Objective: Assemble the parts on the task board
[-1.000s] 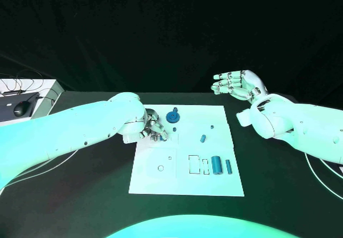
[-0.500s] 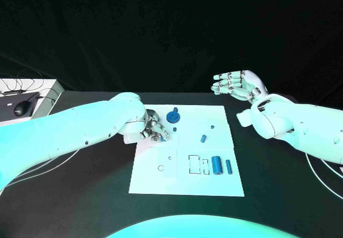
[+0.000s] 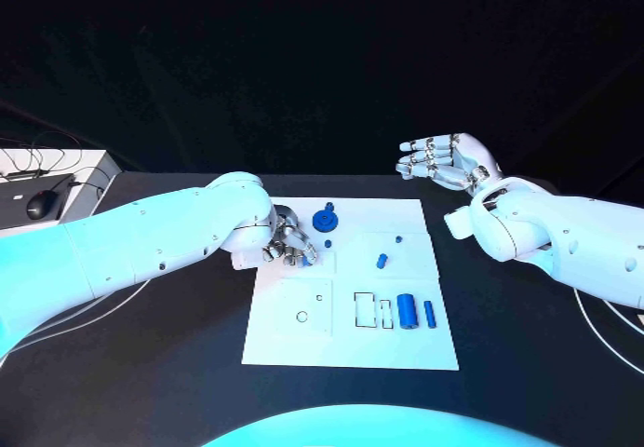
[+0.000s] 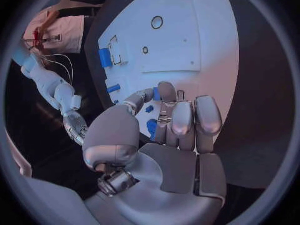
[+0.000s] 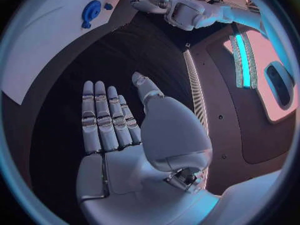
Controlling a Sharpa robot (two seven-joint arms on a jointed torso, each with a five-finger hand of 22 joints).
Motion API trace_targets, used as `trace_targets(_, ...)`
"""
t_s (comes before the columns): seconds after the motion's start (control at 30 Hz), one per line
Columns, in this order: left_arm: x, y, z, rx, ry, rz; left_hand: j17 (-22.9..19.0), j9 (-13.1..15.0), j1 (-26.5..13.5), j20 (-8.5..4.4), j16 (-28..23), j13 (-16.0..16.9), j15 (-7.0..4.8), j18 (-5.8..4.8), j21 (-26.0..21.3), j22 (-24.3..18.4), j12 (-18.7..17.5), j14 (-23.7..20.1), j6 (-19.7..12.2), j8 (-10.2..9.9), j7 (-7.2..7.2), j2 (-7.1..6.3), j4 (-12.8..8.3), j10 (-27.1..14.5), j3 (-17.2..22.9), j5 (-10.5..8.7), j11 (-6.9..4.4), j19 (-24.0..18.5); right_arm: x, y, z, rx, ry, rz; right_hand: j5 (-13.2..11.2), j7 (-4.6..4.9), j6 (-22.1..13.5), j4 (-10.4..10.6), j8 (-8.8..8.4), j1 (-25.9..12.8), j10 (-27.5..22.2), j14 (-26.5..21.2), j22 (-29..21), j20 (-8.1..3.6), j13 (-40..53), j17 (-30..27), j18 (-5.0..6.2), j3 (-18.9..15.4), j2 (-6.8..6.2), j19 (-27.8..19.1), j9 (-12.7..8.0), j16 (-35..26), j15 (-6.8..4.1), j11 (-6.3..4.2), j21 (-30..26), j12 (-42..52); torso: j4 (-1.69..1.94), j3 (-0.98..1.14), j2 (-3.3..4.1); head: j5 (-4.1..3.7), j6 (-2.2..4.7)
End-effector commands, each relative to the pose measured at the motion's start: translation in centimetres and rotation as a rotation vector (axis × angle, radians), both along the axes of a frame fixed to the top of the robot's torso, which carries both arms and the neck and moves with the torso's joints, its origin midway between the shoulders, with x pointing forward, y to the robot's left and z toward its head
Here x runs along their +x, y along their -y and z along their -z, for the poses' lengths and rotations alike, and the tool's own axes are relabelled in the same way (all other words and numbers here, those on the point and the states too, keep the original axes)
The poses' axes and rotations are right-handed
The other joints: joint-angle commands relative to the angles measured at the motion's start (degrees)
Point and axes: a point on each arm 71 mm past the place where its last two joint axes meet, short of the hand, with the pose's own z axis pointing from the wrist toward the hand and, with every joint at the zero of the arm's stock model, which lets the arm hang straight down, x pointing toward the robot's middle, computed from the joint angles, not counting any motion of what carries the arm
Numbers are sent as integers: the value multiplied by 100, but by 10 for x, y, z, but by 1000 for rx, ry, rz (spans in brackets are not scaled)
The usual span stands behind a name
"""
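White and flat, the task board (image 3: 352, 345) lies in the middle of the black table (image 3: 161, 372), and we see several blue parts on it. A round blue part (image 3: 325, 220) sits near the board's far edge, a small blue piece (image 3: 382, 260) lies around the middle, and two blue cylinders, one thick (image 3: 407, 310) and one thin (image 3: 430, 312), lie side by side toward the near right, just beside an outlined rectangular slot (image 3: 364, 310).

Our left hand (image 3: 286, 244) rests over the board's far left corner, close to the round part. Its fingers (image 4: 181, 120) are curled in and pressed together; small blue pieces show just past the fingertips in the left wrist view, but we cannot tell whether any is pinched.

Our right hand (image 3: 449, 160) hovers off the board, beyond its far right corner, well apart from the parts. Its fingers (image 5: 103, 117) are stretched out side by side, the thumb standing apart, holding nothing.
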Motion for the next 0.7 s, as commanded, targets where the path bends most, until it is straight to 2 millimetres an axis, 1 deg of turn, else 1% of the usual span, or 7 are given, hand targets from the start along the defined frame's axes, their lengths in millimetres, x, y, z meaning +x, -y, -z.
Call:
trace_targets(0.03,-3,4,1,-19,-68,31,-7,6,79,-1,30,11,6,-55,-29,6,-16,30,338,-23,-288,99,-841,-4,938,-14,-33,17,0,-1,0,-9,1,-19,31,37,-45,-34,-31,27,-29,-43,-5,-17,-8,-5,-62,1,-26,-41,-9,-16,-8,-1,21,2,-2,3,-2,-1,9)
trace_targets(0.13,-2,4,2,-17,-87,41,-7,19,107,2,30,14,8,-57,-36,9,-9,32,336,-26,-289,85,-823,-10,925,-7,-31,11,0,-2,0,-10,-1,-20,32,37,-53,-34,-30,27,-34,-48,-5,-16,-7,-5,-62,0,-25,-46,-9,-16,-5,1,22,3,-1,3,1,-3,22)
trace_targets(0.17,-1,4,2,-15,-94,45,-10,40,128,9,29,5,13,-58,-44,17,0,31,336,-26,-289,66,-797,-12,937,-3,-28,4,1,-2,0,-11,-1,-20,32,36,-57,-34,-30,26,-37,-51,-5,-15,-7,-5,-62,-1,-25,-48,-9,-16,-4,2,23,4,-2,4,1,-1,19)
trace_targets(0.3,1,2,3,-7,-114,57,-7,41,141,6,30,1,13,-59,-39,23,0,32,334,-30,-289,55,-800,-19,940,2,-28,10,1,-2,1,-12,-2,-22,32,36,-57,-34,-30,26,-37,-51,-5,-15,-7,-5,-62,-1,-25,-48,-9,-16,-4,2,23,4,-1,2,3,-6,13)
trace_targets(0.47,5,1,3,3,-130,70,10,49,230,8,44,-32,20,-70,-41,48,18,33,355,-42,-291,-26,-740,-15,966,32,-26,12,1,-2,1,-12,-4,-22,30,38,-72,-35,-30,27,-45,-56,-6,-11,-7,-5,-62,-6,-25,-57,-9,-15,-2,4,23,8,-1,-2,2,-6,20)
trace_targets(0.7,12,3,-1,24,-123,93,24,41,289,12,54,-49,23,-74,-41,64,30,36,371,-62,-292,-72,-693,-17,968,37,-25,16,2,-3,2,-13,-6,-25,31,40,-93,-33,-31,24,-58,-70,-6,-7,-7,-5,-62,-14,-25,-68,-10,-14,3,8,24,11,-4,-1,11,-3,24)
